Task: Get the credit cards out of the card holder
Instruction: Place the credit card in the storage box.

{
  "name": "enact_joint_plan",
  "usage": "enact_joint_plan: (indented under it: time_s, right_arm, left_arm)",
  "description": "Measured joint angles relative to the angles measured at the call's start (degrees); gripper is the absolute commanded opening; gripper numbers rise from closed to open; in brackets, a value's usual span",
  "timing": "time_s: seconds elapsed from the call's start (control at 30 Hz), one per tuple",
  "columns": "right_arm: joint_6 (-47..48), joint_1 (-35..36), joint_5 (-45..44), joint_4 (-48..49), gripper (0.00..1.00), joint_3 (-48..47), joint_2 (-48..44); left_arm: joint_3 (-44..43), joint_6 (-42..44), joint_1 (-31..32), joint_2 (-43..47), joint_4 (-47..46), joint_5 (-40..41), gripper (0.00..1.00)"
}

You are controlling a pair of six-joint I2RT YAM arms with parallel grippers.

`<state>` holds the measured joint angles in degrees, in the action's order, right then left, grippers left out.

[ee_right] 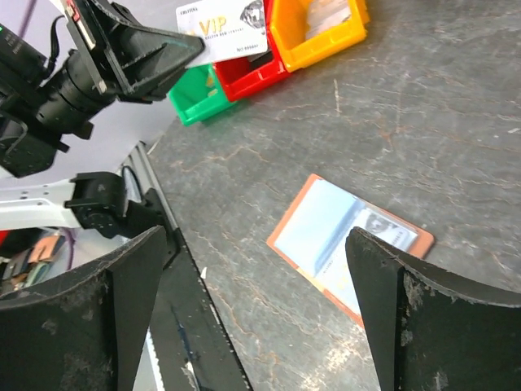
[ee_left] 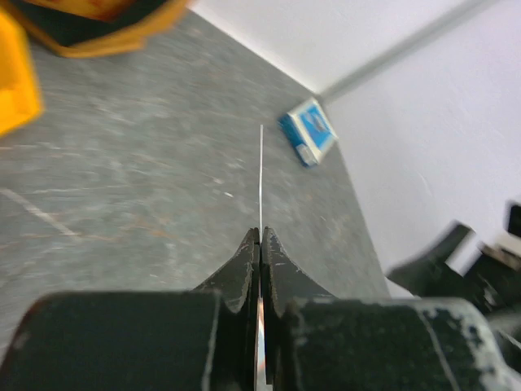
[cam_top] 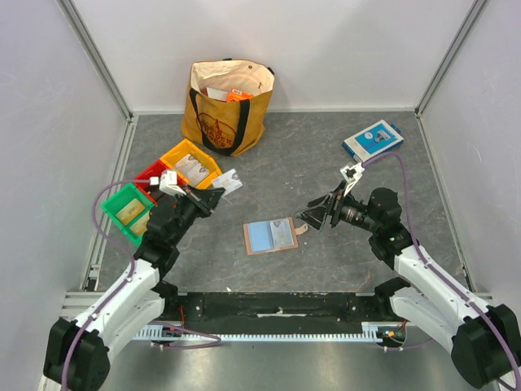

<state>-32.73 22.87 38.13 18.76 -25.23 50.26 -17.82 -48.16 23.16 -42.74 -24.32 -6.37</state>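
The card holder (cam_top: pixel 270 236) lies open and flat at the table's middle, pinkish-tan rim up, pale blue lining showing, with its snap tab to the right. It also shows in the right wrist view (ee_right: pixel 350 244), with a card still in its right pocket. My left gripper (cam_top: pixel 213 195) is shut on a white credit card (cam_top: pixel 229 181) printed "VIP" and holds it in the air near the bins. The card shows edge-on in the left wrist view (ee_left: pixel 260 179) between the shut left gripper (ee_left: pixel 260 232), and flat in the right wrist view (ee_right: pixel 221 31). My right gripper (cam_top: pixel 313 216) is open and empty, just right of the holder (ee_right: pixel 256 244).
Yellow (cam_top: pixel 189 163), red (cam_top: pixel 151 175) and green (cam_top: pixel 126 208) bins stand at the left, with cards in them. A tan tote bag (cam_top: pixel 228 106) stands at the back. A blue-and-white flat box (cam_top: pixel 373 138) lies at the back right. Grey walls enclose the table.
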Motion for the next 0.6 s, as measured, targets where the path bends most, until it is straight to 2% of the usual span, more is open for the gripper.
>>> enact_joint_plan:
  time_s: [0.13,0.23,0.6]
  right_arm:
    - [3.4,0.1,-2.3,-4.1,0.98,-0.1,-1.3]
    - [5.6,1.2,-4.5,-6.7,0.98,-0.1,-2.3]
    - [10.7,5.1,-10.0,-12.4,0.98,-0.7,-5.3]
  left_arm:
    - [-0.1,0.0,-5.9,-1.7,3.0,3.6,0.02]
    - [-1.7,0.1,-9.3,-7.1,3.8,5.7,0.02]
    - [-15.1,0.4,-13.7,-30.3,5.0,15.1,0.02]
